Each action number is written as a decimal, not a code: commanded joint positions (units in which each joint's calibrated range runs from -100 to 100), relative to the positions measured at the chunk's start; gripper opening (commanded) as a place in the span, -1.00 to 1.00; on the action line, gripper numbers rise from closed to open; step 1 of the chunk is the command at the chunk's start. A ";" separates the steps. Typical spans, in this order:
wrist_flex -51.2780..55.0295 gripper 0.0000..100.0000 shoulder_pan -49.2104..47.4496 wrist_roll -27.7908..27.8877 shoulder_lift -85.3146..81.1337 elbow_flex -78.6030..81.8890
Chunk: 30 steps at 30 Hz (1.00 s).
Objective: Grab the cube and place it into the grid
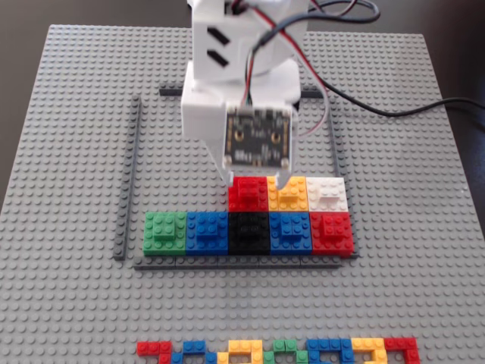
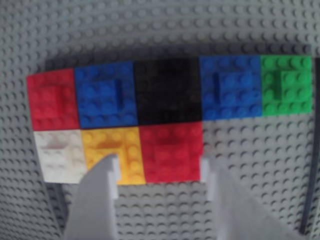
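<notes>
The cube (image 1: pixel 248 192) is seen seated inside the grid (image 1: pixel 127 178), in the second row beside a yellow block (image 1: pixel 289 194) and a white block (image 1: pixel 327 193), behind a black block (image 1: pixel 248 232). In the fixed view the fingertips show below the arm's camera board (image 1: pixel 258 136). In both views the gripper (image 2: pixel 159 172) is shown spread, one finger at each side of the cube (image 2: pixel 171 151), without clear pinching. The multicoloured strip (image 1: pixel 280 352) is shown only in the fixed view.
</notes>
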 commanded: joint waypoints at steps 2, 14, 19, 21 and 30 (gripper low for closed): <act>1.14 -0.54 -0.50 -1.12 -10.67 -1.96; 7.50 -0.54 -2.86 -1.47 -32.94 -0.51; 7.64 -0.66 -3.23 -1.90 -45.15 5.83; 6.86 -0.74 -3.81 -1.95 -50.83 9.91; 2.90 -1.00 -3.37 -2.05 -69.57 26.49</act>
